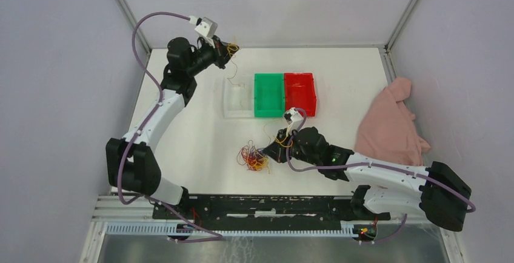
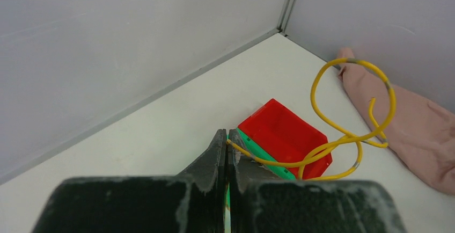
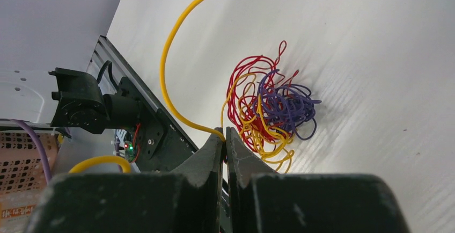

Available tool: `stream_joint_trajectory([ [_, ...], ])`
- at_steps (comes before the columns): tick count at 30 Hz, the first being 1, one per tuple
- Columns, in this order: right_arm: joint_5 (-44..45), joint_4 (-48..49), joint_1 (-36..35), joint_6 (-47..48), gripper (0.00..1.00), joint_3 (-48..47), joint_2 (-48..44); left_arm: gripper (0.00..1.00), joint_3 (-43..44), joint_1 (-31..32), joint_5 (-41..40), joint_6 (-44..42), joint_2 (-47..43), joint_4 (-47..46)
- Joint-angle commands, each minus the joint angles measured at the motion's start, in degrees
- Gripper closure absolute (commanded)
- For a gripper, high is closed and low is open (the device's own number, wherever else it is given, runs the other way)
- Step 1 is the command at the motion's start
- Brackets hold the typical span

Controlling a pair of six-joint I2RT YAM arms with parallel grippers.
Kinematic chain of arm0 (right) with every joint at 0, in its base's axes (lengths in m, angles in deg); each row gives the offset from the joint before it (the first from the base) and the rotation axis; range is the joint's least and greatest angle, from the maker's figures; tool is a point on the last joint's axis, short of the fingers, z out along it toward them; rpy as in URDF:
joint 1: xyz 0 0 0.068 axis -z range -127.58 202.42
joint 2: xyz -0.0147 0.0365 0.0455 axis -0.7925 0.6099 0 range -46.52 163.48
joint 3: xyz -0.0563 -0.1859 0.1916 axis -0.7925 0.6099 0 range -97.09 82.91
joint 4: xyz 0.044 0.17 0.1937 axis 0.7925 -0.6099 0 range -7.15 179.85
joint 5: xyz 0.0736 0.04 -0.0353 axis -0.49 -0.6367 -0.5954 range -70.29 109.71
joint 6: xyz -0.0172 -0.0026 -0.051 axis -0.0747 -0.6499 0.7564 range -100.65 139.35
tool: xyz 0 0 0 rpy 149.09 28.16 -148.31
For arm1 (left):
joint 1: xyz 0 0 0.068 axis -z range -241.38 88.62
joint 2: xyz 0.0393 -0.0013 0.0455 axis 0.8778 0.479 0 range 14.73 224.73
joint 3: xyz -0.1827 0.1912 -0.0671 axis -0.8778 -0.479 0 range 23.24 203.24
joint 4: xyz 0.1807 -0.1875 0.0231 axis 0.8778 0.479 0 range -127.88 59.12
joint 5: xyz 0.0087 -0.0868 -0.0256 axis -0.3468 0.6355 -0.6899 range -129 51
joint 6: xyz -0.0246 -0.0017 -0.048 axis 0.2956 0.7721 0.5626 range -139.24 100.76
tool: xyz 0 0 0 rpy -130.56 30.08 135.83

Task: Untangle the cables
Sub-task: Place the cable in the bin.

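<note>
Left fingers [image 2: 226, 143]: closed, pinching a yellow cable [image 2: 335, 143], far left
Right fingers [image 3: 224, 143]: closed on a yellow strand [image 3: 162, 74], beside the red-yellow-purple tangle [image 3: 271, 107]

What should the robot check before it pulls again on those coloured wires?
1. The left gripper has a firm pinch: ok. It is shut on a yellow cable that loops up off the table.
2. The right gripper has a firm pinch: ok. It is shut on a yellow strand beside the tangle.
3. Both grippers hold the same wire: cannot tell.
4. The red cable and purple cable are free: not ok. They are knotted together with yellow loops.
5. The pink cloth is out of the way: ok. It lies apart, at the table's right side.
</note>
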Motion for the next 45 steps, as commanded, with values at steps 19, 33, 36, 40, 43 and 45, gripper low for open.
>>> stream_joint_trajectory([
  [19,3.8,-4.7,1.6,2.1,0.93,-2.6,-1.8,0.97,3.8,4.4,-11.6,-20.2,14.5,17.2],
  [33,3.2,-4.8,1.9,0.7,0.93,-3.8,-2.1,0.97,3.6,7.4,-29.3,-24.7,22.7,23.5],
  [36,3.2,-5.0,2.0,0.6,0.93,-3.9,-2.3,0.97,3.8,7.7,-31.3,-25.4,23.6,23.5],
  [40,3.2,-5.0,1.9,0.2,0.93,-3.7,-2.6,0.95,5.2,8.3,-32.4,-25.9,24.4,24.8],
  [43,3.2,-5.4,2.0,0.1,0.93,-3.7,-3.1,0.79,7.1,8.3,-32.2,-25.7,24.7,27.7],
  [45,3.2,-5.8,2.0,0.2,0.93,-3.7,-3.7,0.66,7.7,8.3,-31.9,-26.1,24.1,29.7],
])
